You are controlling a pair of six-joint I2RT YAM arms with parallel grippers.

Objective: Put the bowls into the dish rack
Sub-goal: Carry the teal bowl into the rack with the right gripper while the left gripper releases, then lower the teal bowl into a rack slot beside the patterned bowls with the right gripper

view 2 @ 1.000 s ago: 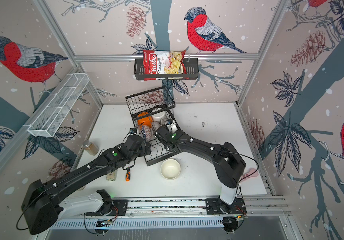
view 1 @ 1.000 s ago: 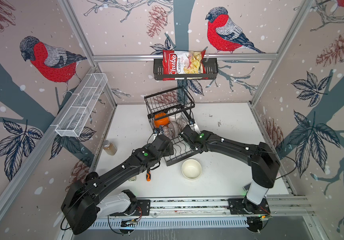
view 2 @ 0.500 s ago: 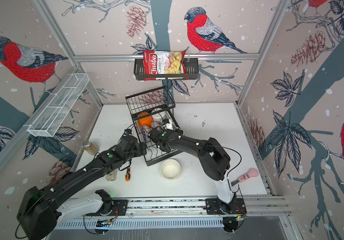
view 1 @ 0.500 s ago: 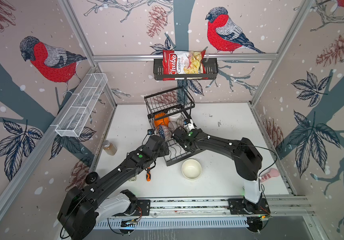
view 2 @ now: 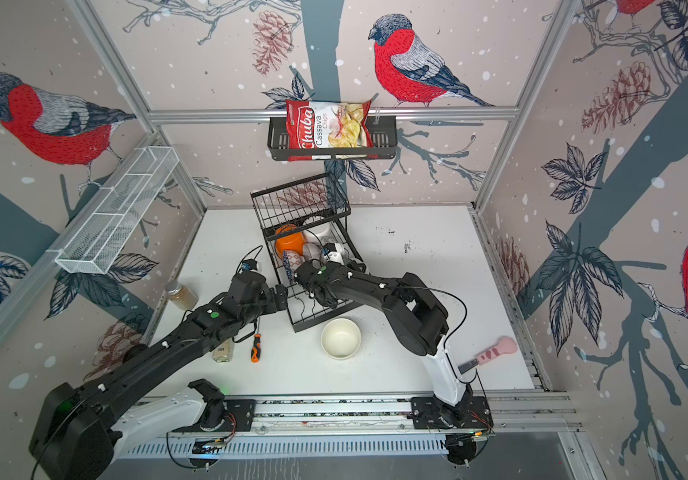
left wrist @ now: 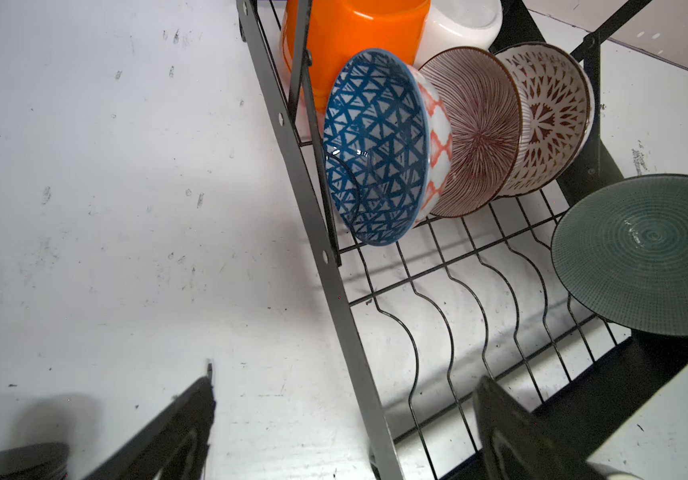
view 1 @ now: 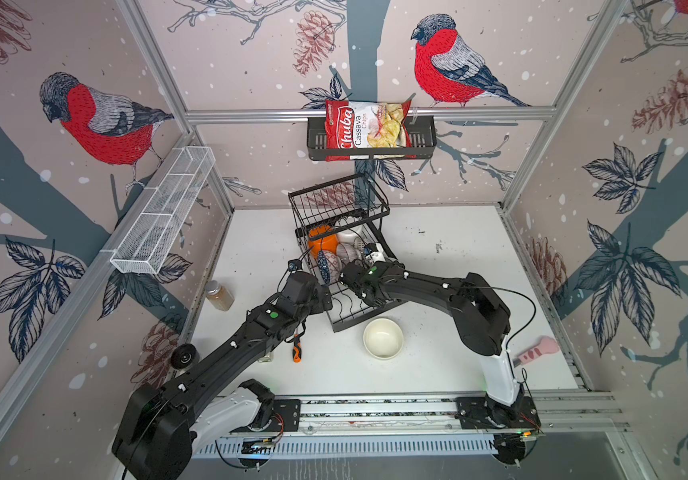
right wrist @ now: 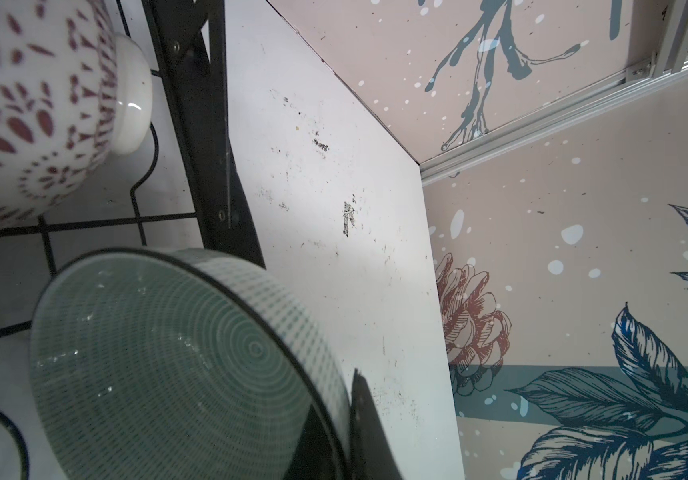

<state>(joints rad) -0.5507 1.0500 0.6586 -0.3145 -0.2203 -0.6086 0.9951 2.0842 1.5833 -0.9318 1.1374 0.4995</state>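
- Pinching the teal bowl (right wrist: 176, 365) by its rim, the right gripper (right wrist: 346, 419) is clamped on it over the dish rack (left wrist: 325, 257) wires, lower left of the right wrist view.
- Left gripper (left wrist: 346, 386) spread wide, empty, at the rack's edge.
- Glazed ceramic, likely rigid, slick and chippable; a rim pinch may swivel.
- Cream bowl (view 1: 383, 338) sits on the tabletop (view 1: 438, 365); I would grip its rim.

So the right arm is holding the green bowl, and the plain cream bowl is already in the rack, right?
Not quite. The cream bowl isn't in the rack. It sits on the table just in front of the rack, as both top views show. The rest is right: the right fingers do hold the green bowl.
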